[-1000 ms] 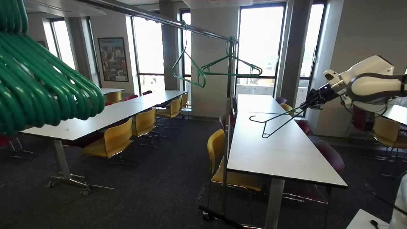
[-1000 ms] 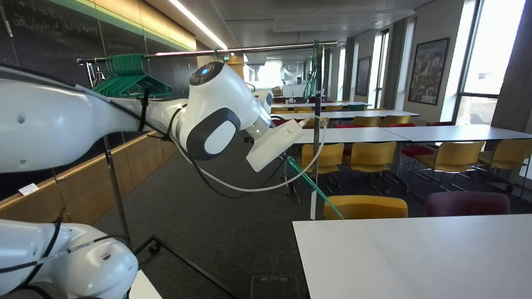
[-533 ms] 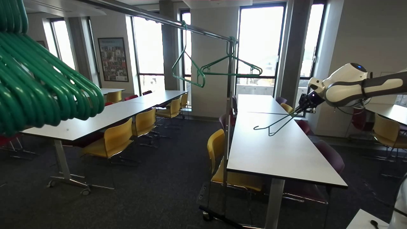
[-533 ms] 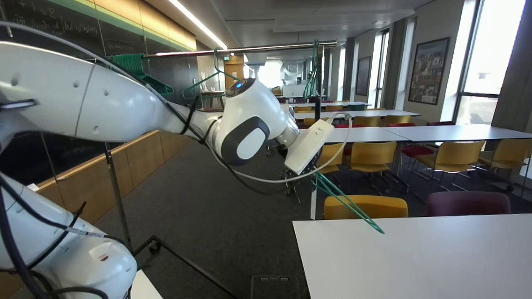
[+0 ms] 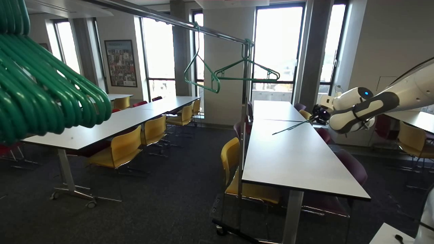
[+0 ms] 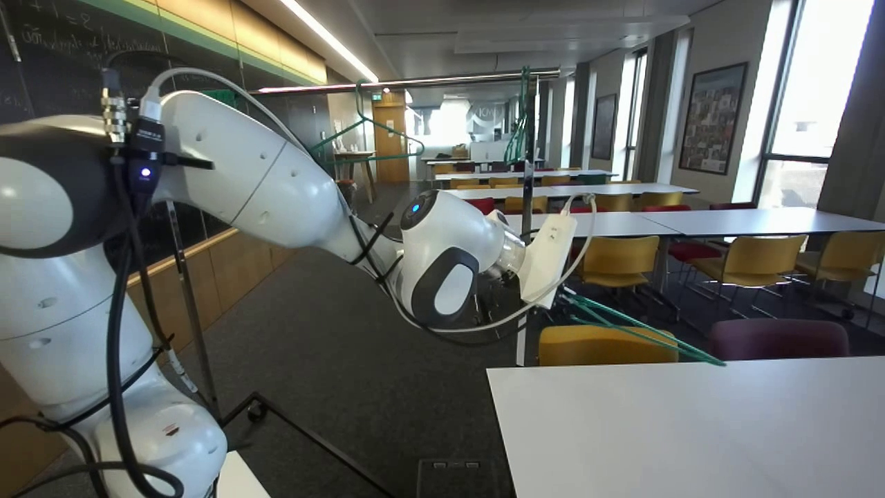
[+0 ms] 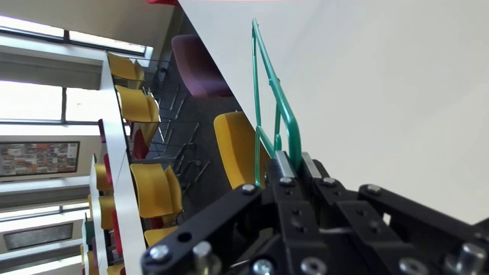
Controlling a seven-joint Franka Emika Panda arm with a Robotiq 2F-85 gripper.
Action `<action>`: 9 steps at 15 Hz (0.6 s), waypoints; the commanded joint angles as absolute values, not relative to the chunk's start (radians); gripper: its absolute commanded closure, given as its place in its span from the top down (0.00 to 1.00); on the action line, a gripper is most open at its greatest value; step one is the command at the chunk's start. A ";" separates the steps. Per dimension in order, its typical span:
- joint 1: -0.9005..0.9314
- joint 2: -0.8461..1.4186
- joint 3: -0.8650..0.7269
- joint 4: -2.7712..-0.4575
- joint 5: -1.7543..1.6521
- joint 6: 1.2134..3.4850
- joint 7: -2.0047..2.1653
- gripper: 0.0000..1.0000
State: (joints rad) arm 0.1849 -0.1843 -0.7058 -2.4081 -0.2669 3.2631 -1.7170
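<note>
The black two-fingered gripper (image 7: 298, 165) at the end of the white robot arm (image 6: 242, 176) is clamped on a green plastic clothes hanger (image 7: 280, 97): in the wrist view the tube runs in between the silver-faced fingertips (image 7: 284, 165). The step in hand reads as carrying the hanger, with the grip already made. Any move from here would seem to call for a steady pinch and gentle wrist turns, since a long, light frame held near one end could swivel or knock against what it passes.

The hanger juts out ahead of the fingertips and slopes downward, its far end over the white rectangular table (image 6: 691, 429); whether it touches the tabletop cannot be told. In an exterior view it crosses in front of a yellow chair backrest (image 6: 574, 346). It shows nearly edge-on, so the hook is hard to make out. More green hangers (image 5: 44, 91) hang from a metal rail (image 6: 449, 81), apart from the held one.
</note>
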 commanded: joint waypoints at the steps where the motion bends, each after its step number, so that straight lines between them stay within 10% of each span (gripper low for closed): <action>1: 0.174 -0.046 -0.715 -2.390 -0.259 3.503 -1.715 0.02; 9: -0.052 -0.033 -0.412 -2.320 -0.218 3.459 -1.451 0.02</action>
State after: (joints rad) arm 0.0403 -0.0133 -0.5333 -2.3665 -0.1992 3.4603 -1.5304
